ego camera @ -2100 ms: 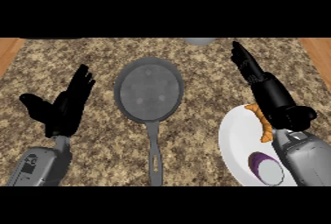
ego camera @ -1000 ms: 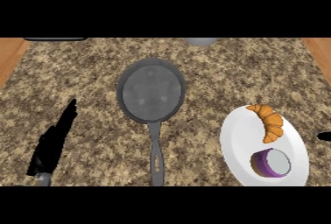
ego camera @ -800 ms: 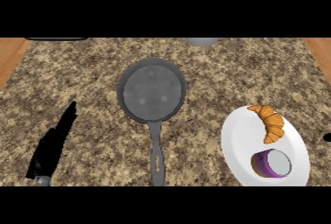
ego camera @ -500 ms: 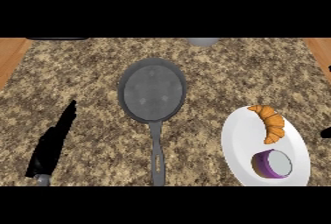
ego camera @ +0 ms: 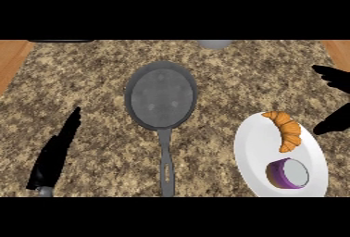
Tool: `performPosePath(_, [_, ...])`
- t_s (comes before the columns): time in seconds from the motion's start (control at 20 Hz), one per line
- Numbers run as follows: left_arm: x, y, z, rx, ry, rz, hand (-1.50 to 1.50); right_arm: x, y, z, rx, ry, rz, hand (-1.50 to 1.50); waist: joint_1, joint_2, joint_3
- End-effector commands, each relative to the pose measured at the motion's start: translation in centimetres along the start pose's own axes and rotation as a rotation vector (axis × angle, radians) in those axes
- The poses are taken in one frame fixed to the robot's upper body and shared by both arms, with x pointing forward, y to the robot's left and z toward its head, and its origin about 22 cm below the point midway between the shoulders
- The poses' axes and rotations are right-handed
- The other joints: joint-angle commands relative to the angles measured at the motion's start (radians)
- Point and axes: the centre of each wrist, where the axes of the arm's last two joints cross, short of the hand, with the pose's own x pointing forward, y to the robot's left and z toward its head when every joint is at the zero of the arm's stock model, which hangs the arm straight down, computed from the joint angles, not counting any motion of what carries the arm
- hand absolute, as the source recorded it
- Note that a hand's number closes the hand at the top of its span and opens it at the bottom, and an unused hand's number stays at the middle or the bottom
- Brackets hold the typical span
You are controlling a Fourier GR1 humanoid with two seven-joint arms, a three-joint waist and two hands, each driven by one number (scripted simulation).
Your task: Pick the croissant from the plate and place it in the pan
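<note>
Right hand [ego camera: 336, 121] is creeping in now, fingers spread, holding nothing. The croissant [ego camera: 287, 131] lies on the plate [ego camera: 254, 155] just beside them. Left hand [ego camera: 56, 150] is straight-fingered and empty, the pan [ego camera: 160, 97] beyond its fingertips.

Right hand [ego camera: 336, 121], 3 o'clock: mostly cut by edge. Grey object [ego camera: 215, 44], 12 o'clock, and dark object [ego camera: 61, 40], 11 o'clock: cut off, unidentifiable. Plate [ego camera: 249, 152] rim and pan [ego camera: 160, 92] handle end: cut, 5 to 6 o'clock.
</note>
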Motion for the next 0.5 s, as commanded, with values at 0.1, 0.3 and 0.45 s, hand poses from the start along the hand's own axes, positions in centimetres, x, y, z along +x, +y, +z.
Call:
performPosePath(0.1, [0.1,0.7,0.2,0.013,0.001,-0.007,0.0,2.8,2.3,-2.0,0.078,0.086,0.129,-1.5,0.001,0.0,0.0])
performPosePath(0.3, [1.5,1.1,-0.2,-0.002,0.002,-0.004,0.0,4.8,1.5,-1.8,0.151,0.162,0.204,-1.5,-0.003,-0.001,0.0])
performPosePath(0.45, [-0.4,-0.1,-0.3,0.013,0.007,-0.006,0.0,4.5,3.3,-3.0,0.185,0.181,0.221,-1.5,-0.006,0.0,0.0])
